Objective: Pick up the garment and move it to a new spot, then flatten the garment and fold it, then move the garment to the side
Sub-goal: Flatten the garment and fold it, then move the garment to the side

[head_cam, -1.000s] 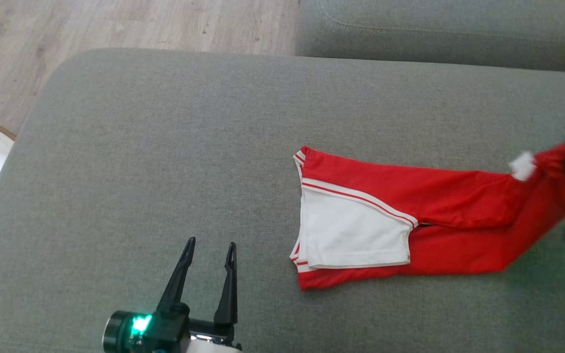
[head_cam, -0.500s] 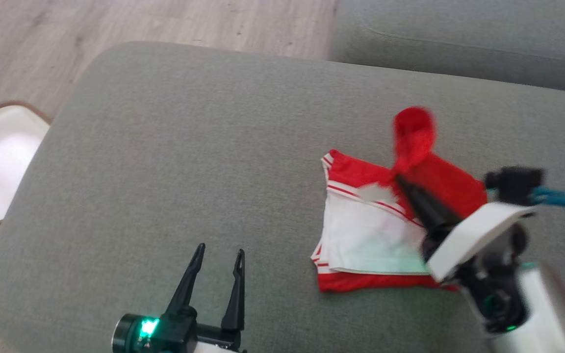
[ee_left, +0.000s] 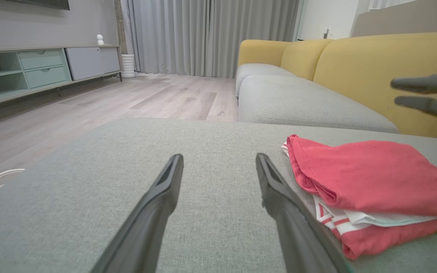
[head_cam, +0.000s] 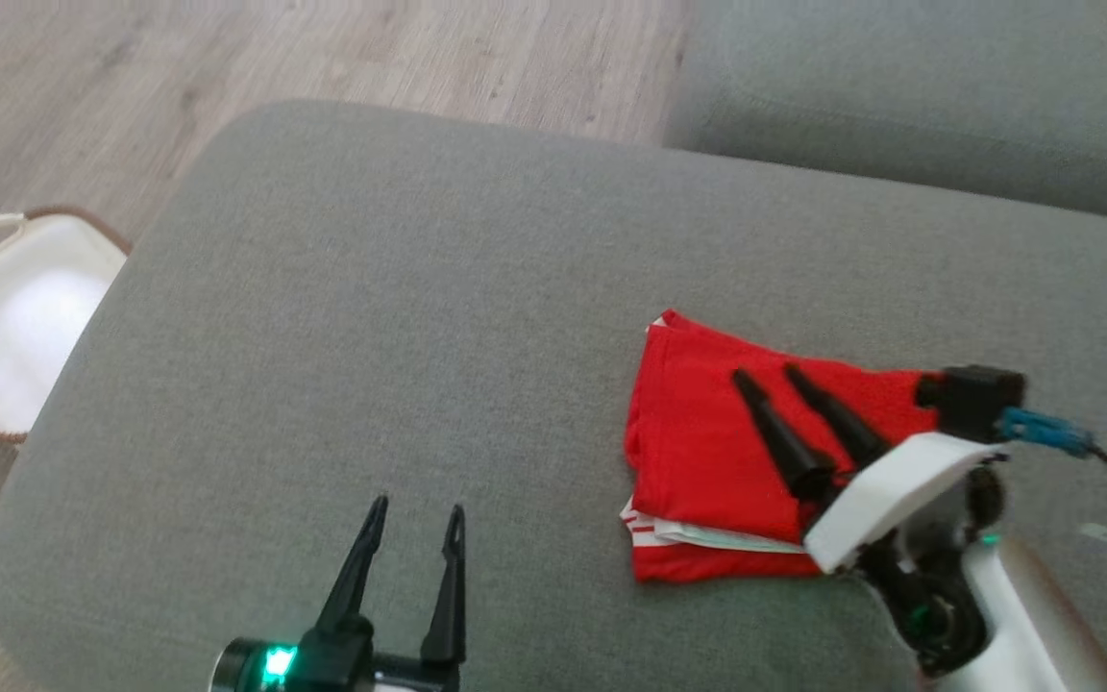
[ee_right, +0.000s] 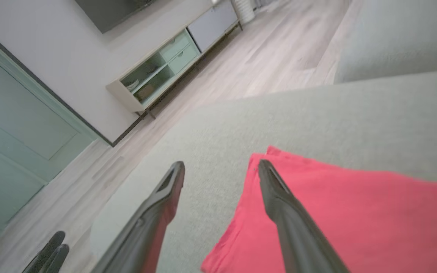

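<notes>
Fold's down! The red fabric garment with white striped trim (head_cam: 698, 452), its end held aloft moments ago, now lies doubled over its white panel, right of centre on the grey fabric cushion (head_cam: 400, 288). The right gripper (head_cam: 765, 374) hovers over it, fingers parted and empty. The left gripper (head_cam: 417, 506) sits near-left, also spread. A white brown-rimmed basket (head_cam: 6, 317) stands on the floor at the left.

Garment (head_cam: 688, 442) on cushion (head_cam: 419, 317), right of basket (head_cam: 25, 317).
</notes>
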`<state>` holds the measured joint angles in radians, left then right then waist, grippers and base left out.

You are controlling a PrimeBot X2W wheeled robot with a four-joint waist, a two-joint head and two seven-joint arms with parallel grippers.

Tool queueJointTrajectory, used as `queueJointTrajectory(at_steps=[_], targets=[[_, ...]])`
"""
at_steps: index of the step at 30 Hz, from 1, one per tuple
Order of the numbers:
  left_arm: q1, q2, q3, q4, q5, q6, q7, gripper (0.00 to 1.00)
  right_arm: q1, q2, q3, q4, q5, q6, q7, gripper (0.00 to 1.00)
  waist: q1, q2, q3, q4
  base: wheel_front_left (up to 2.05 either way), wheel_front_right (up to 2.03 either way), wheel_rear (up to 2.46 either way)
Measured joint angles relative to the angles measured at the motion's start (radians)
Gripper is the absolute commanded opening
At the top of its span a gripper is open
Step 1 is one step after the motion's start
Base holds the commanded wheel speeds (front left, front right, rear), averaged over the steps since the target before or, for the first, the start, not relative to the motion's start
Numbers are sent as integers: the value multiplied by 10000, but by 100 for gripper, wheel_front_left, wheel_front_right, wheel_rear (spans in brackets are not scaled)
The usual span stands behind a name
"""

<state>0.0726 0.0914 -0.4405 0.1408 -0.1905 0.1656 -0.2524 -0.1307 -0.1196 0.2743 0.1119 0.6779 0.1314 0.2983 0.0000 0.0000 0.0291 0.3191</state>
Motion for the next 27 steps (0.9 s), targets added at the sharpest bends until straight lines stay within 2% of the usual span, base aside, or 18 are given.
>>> queueJointTrajectory(at_steps=[5,10,14,18,27], targets=[[516,-6,468,-123,-17,17,0,100,240,-759,-458,-224,-857,0,-1423,100,0,0,-430,-356,0,0,0],[842,-19,903,-313,-238,12,0,100,1176,-1085,-1174,-36,-1450,0,-2961,100,-1,0,-804,-893,0,0,0],[1126,-100,1252,-366,-788,-15,0,100,2070,-997,-1684,351,-2023,0,-4086,100,-1,0,-1097,-1268,0,0,0],[1413,-117,1452,-483,-702,0,0,100,2923,-966,-1430,727,-3007,0,-5024,100,-1,0,-1338,-1570,0,0,0],[1826,-117,1701,-631,-217,-88,0,100,3297,-453,-1331,1279,-3800,0,-5461,100,-2,0,-1576,-1998,0,0,0]])
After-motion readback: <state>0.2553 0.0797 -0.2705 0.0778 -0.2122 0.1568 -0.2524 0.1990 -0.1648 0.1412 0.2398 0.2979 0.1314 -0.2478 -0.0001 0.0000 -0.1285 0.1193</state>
